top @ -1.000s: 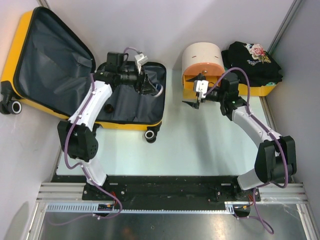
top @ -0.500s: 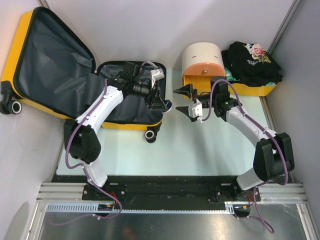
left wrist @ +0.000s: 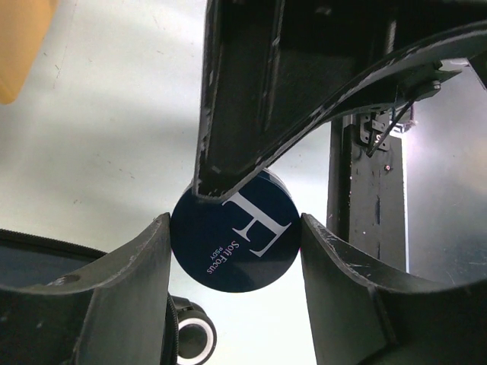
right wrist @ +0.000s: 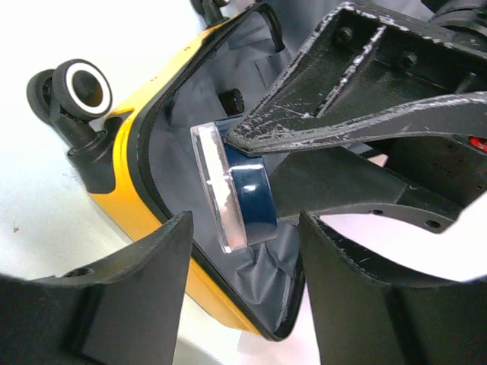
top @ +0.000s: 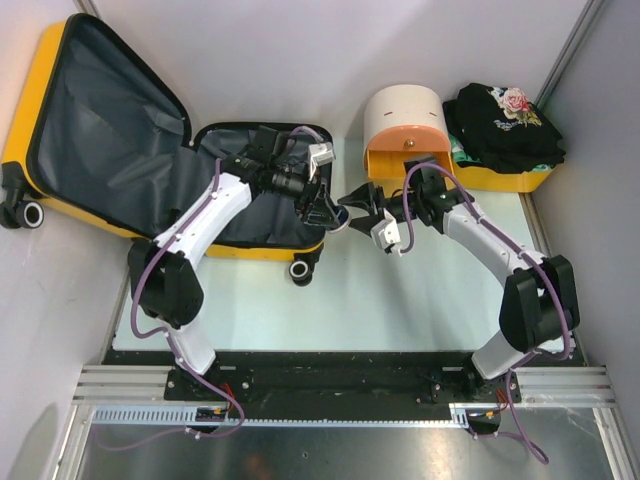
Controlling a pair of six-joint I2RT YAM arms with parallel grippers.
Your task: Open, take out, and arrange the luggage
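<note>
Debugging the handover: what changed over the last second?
Left gripper, shut on a dark blue jar, swung right from inside the luggage to its right edge. Right gripper left the drawer cabinet and came to meet it, jaws narrowing but open. Luggage, cabinet, bin unmoved.

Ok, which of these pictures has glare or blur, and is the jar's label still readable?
Left wrist: the table glares near white, the left gripper's fingers are soft, the jar label reads sharp. Right wrist: background blown out, right gripper's fingers blurred, luggage in focus. Top external: evenly lit, sharp.

The left gripper (right wrist: 255, 173) holds a dark blue jar (right wrist: 242, 199) over the open luggage (right wrist: 143, 204)
</note>
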